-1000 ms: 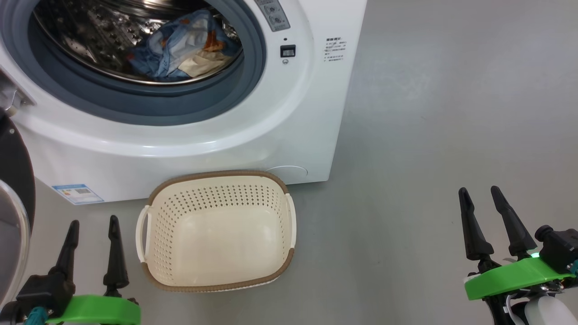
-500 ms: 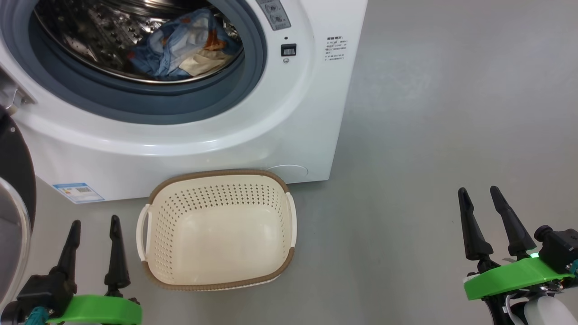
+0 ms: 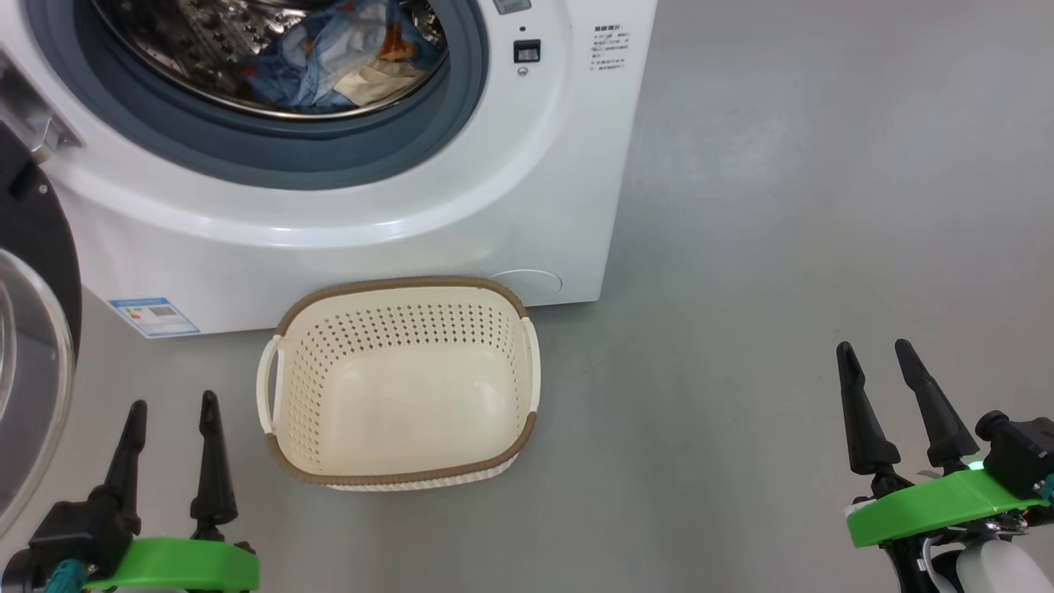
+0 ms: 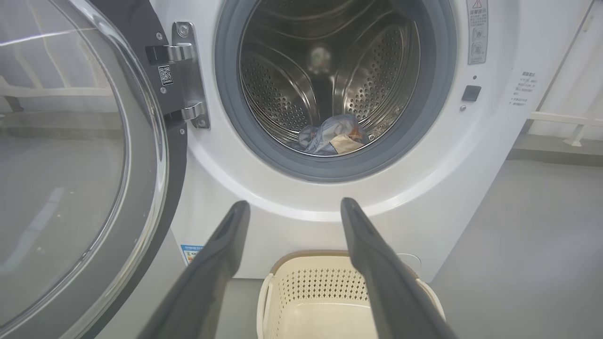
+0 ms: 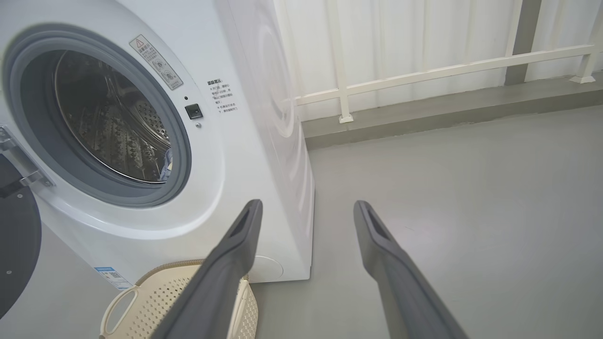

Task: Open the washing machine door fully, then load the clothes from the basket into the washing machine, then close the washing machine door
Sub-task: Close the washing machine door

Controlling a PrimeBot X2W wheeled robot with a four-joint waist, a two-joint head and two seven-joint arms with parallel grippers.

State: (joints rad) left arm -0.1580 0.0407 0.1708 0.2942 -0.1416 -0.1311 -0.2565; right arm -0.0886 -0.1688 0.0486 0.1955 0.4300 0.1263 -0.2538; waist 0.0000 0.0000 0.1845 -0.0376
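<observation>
The washing machine door (image 3: 33, 247) stands open at far left. My left gripper (image 3: 172, 401) hovers, fingers spread, beside the basket (image 3: 399, 282), which touches the washing machine (image 3: 510, 206). The clothes (image 3: 346, 58) lie in its drum. My right gripper (image 3: 874, 344) is likewise spread, over the floor.

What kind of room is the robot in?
Probably a laundry area: a white washing machine stands on a grey floor, clothes lie in its drum, and an empty cream basket sits in front.

Left claw (image 3: 169, 401) spread, holding nothing; right claw (image 3: 878, 349) likewise — fingers up.
</observation>
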